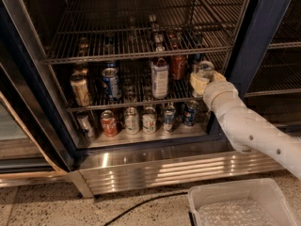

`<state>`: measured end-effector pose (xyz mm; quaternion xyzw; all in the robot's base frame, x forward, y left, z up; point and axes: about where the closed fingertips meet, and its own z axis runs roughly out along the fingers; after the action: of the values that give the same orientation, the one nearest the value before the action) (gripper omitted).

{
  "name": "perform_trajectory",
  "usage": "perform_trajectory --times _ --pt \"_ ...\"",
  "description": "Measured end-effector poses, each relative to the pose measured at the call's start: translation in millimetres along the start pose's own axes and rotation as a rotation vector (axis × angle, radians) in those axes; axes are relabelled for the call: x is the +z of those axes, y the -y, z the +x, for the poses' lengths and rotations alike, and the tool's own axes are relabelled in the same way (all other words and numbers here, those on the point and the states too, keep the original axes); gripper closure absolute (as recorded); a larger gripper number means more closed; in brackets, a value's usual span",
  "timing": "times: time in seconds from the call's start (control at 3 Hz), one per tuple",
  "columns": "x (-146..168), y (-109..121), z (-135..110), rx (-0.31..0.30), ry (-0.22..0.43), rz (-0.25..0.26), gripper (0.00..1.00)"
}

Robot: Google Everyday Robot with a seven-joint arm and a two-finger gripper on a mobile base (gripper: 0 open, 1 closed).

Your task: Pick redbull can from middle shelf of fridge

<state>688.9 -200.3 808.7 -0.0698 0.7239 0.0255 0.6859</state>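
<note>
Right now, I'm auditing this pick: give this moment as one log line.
gripper: at right end of middle shelf | redbull can: held in gripper | pick: not yet done

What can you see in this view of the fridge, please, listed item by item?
fridge: one, dark blue frame, fills the view
upper shelf: one, silvery wire, empty, a few dim drinks showing through it
middle shelf: one, silvery wire, below it
redbull can: one, silvery, right end of middle shelf, at the gripper
tan can: one, middle shelf, left
blue can: one, beside the tan can
bottle: one, white label, middle shelf, centre
reddish can: one, behind the bottle
bottom cans: six, mixed colours, row on fridge floor
bin: one, white, lower right
cable: one, black, on the floor
arm: one, white, reaching in from the right
gripper: one, cream, at the middle shelf's right end
</note>
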Motion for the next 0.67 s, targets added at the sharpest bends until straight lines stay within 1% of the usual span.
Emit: perform_trajectory --times 0.33,0.67 --pt "-9 -4 6 -0.007 -0.014 -0.103 1.0" --pt "-10 -14 10 -0.014 -0.029 -0.139 1.0"
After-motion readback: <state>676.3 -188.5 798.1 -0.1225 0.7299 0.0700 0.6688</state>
